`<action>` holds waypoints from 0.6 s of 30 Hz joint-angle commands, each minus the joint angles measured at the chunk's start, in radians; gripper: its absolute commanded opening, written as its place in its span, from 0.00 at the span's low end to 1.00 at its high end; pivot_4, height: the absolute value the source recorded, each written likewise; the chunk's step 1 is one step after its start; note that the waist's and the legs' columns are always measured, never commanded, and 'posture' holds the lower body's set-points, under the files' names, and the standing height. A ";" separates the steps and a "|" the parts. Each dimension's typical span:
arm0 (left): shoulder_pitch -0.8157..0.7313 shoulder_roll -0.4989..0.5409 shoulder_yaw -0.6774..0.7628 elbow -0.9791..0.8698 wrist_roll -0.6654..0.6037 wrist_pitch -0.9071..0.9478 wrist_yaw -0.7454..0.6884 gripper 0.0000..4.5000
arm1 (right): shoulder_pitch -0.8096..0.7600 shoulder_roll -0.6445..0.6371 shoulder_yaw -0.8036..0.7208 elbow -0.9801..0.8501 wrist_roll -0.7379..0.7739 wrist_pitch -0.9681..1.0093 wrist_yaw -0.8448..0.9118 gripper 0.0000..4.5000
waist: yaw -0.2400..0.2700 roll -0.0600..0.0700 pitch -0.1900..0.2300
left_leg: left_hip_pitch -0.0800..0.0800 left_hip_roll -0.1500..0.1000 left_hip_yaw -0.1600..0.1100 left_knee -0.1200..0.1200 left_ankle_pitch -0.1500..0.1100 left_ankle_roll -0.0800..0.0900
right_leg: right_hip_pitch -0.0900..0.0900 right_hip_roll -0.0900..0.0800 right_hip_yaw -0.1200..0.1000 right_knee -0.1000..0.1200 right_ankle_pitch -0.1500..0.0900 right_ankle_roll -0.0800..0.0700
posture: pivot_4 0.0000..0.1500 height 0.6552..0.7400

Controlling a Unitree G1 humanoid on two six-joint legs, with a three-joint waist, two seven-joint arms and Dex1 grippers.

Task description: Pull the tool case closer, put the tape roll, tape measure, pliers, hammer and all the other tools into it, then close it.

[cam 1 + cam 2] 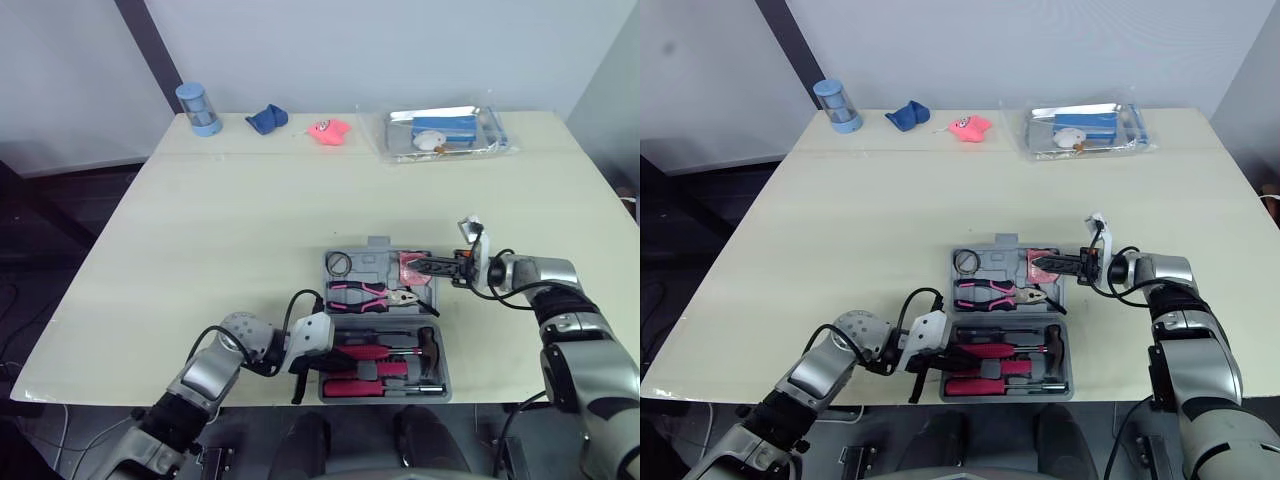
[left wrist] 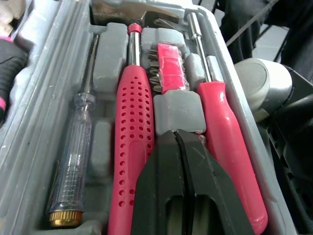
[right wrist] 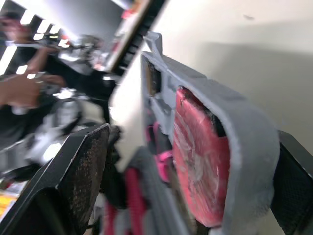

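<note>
The case (image 1: 378, 244) is lying wide open near the front edge of the table (image 1: 250, 220), both halves flat and facing up. In the far half the tape roll (image 1: 340, 263) is sitting at the left, the pliers (image 1: 370, 295) are lying across below it, and the pink tape measure (image 3: 200, 161) is sitting in the right corner. In the near half the hammer (image 1: 428, 348) is lying along the far side with its head to the right, and beside it I am seeing a clear-handled screwdriver (image 2: 73, 147), one red-handled driver (image 2: 134, 147), and a small pack of bits (image 2: 171, 68) between them. The left gripper (image 1: 297, 390) is hanging at the near half's left end with its jaws clenched together on nothing, the tips pointing over the red handles. The right gripper (image 1: 422, 268) is reaching in from the right over the far half, jaws released and spread wide, straddling the rim by the tape measure; one finger is looking close to the rim, the other well off it. Along the far side of the table a blue cylinder (image 1: 200, 108), a blue cloth (image 1: 267, 118), a pink object (image 1: 328, 130) and a clear bag (image 1: 445, 132) are sitting well apart from the case.
</note>
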 commanded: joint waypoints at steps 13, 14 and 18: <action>0.346 0.260 0.345 -0.216 -0.188 -0.018 -0.016 0.00 | 0.406 -0.219 -0.073 -0.774 0.369 0.290 0.063 0.98 | 0.011 0.002 0.002 | -0.002 0.000 0.000 -0.001 0.000 0.000 | -0.002 -0.001 -0.001 -0.001 0.000 0.000 | 1.00 1.00; 0.363 0.270 0.376 -0.209 -0.207 -0.012 -0.017 0.00 | 0.448 -0.239 -0.080 -0.814 0.377 0.282 0.055 0.98 | 0.014 0.002 0.002 | -0.002 0.000 0.000 -0.001 0.000 0.000 | -0.002 -0.001 -0.001 -0.002 0.000 0.000 | 1.00 1.00; 0.386 0.272 0.490 -0.191 -0.315 0.075 -0.004 0.00 | 0.591 -0.284 -0.143 -0.921 0.377 0.195 -0.001 0.98 | 0.028 0.002 0.003 | -0.002 0.000 0.001 -0.001 0.000 0.000 | -0.001 -0.001 -0.001 -0.002 0.000 0.000 | 1.00 1.00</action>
